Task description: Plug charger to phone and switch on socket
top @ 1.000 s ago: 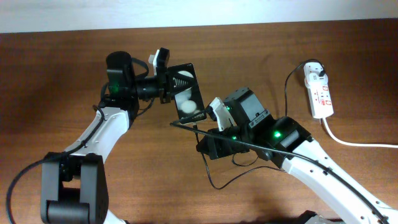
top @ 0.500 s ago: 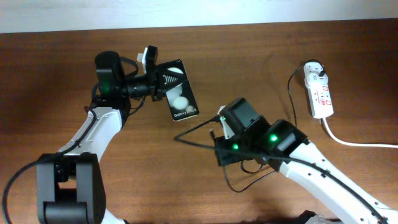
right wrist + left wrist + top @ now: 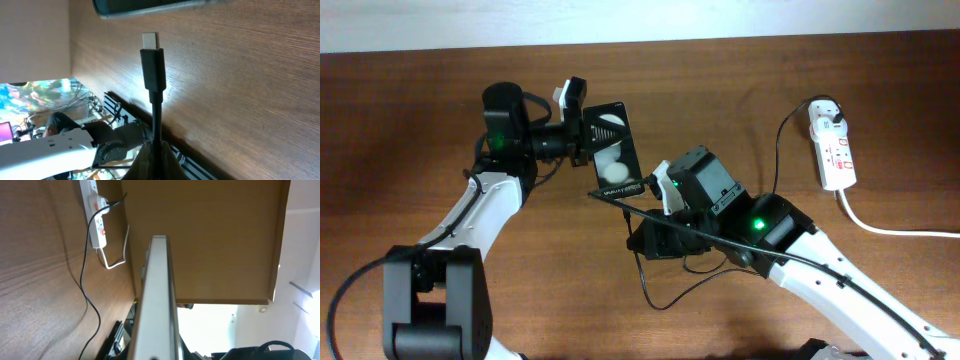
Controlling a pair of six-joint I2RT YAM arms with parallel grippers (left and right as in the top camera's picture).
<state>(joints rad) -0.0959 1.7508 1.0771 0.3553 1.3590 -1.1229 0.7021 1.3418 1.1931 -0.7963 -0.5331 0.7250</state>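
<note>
My left gripper point(image 3: 583, 133) is shut on the top end of the black phone point(image 3: 617, 160) and holds it above the table, screen up, with white reflections on it. In the left wrist view the phone point(image 3: 157, 305) shows edge-on. My right gripper point(image 3: 664, 187) is shut on the charger's black cable just behind its plug. In the right wrist view the plug tip point(image 3: 150, 40) points at the phone's edge point(image 3: 145, 6), a short gap apart, with my fingers point(image 3: 155, 156) below. The thin cable point(image 3: 777, 150) runs to the white adapter in the socket point(image 3: 835, 150).
The thick white cord point(image 3: 880, 225) leaves the socket toward the right edge. Slack black cable loops on the table under my right arm point(image 3: 655, 290). The socket point(image 3: 97, 215) and the thin cable point(image 3: 87, 290) also show in the left wrist view. The table's far edge is close behind.
Half a second ago the phone and plug were apart. The left arm has swung the phone back to the right. The right gripper has moved up and left, bringing the plug near the phone's lower edge.
</note>
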